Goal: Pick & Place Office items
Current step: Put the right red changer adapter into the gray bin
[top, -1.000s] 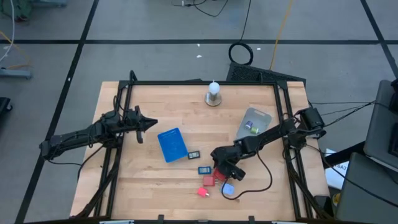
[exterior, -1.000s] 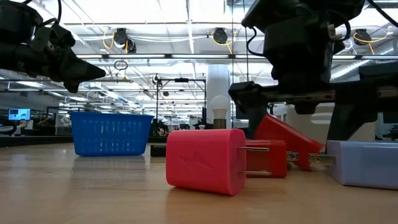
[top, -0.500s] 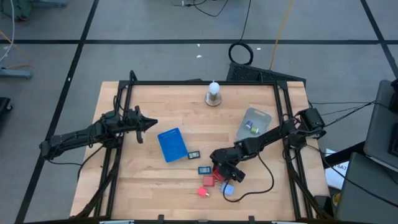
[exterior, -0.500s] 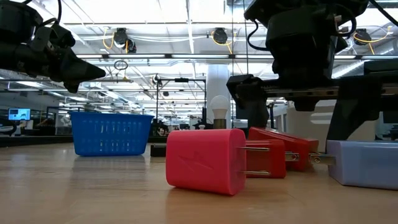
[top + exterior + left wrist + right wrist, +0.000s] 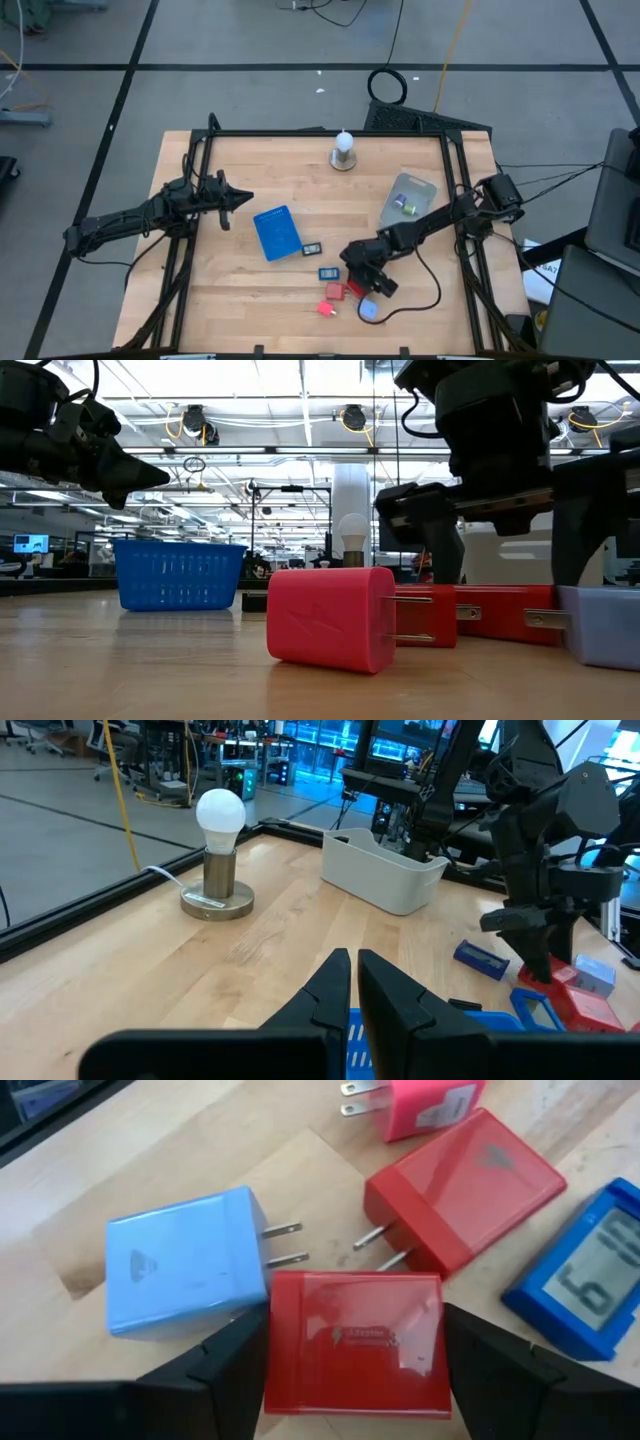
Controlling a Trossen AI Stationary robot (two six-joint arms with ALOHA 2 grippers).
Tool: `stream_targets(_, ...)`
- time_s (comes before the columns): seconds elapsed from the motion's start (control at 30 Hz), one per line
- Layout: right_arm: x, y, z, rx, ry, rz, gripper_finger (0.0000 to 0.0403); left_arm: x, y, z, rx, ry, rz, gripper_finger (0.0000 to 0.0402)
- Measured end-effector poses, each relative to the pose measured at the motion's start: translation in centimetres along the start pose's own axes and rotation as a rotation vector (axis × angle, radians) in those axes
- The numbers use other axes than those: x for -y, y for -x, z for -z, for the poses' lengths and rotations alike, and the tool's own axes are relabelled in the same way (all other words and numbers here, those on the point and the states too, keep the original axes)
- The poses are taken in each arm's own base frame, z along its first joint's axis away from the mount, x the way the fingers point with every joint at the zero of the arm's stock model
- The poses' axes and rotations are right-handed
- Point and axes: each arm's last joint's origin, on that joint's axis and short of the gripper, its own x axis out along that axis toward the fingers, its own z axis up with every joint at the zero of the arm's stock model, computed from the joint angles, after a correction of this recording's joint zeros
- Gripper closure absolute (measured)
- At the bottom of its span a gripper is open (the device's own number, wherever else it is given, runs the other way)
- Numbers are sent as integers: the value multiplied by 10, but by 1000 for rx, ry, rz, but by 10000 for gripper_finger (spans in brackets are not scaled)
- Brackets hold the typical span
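Since a second ago the right gripper (image 5: 355,1370) has shifted sideways low over the cluster of chargers, and its fingers (image 5: 225,1365) have narrowed until they bracket a red charger (image 5: 355,1342). They press or nearly press its two sides; it is still flat on the wooden surface (image 5: 240,290), so a firm hold cannot be confirmed. The tilted red block seen earlier in the low view now lies level.

The red charger's top carries a small lightning-bolt mark and a line of print too fine to read. Just beside one finger lies a light-blue charger (image 5: 185,1260) with a small embossed logo, prongs pointing toward a second red charger (image 5: 460,1185) past the fingertips. Near the other finger sits a blue device (image 5: 590,1275) showing large digits, cut off at the frame edge. A pink charger (image 5: 425,1102) farther out is also cut off; its white label is illegible.

The left gripper (image 5: 354,982) hangs well apart with its fingers clenched together and empty, above a blue basket (image 5: 277,232).
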Motion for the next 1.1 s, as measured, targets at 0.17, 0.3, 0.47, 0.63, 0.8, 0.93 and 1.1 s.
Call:
stream_targets(0.17, -4, -2, -1, -6, 6, -9, 160, 0, 0, 0, 0, 0, 0, 378)
stream_targets(0.3, -4, 1, -2, -15, -29, 9, 160, 0, 0, 0, 0, 0, 0, 378)
stream_targets(0.47, -11, 17, -13, 19, -18, 26, 160, 0, 0, 0, 0, 1, 0, 378)
stream_targets(0.63, -30, 50, -36, 102, 33, 67, 160, 0, 0, 0, 0, 4, 1, 378)
stream_targets(0.8, -54, 104, -64, 300, 67, 112, 160, 0, 0, 0, 0, 7, 1, 378)
stream_targets(0.93, -71, 156, -69, 429, 49, 226, 160, 0, 0, 0, 0, 10, 1, 378)
stream_targets(1.1, -88, 205, -46, 410, 12, 464, 160, 0, 0, 0, 0, 14, 2, 378)
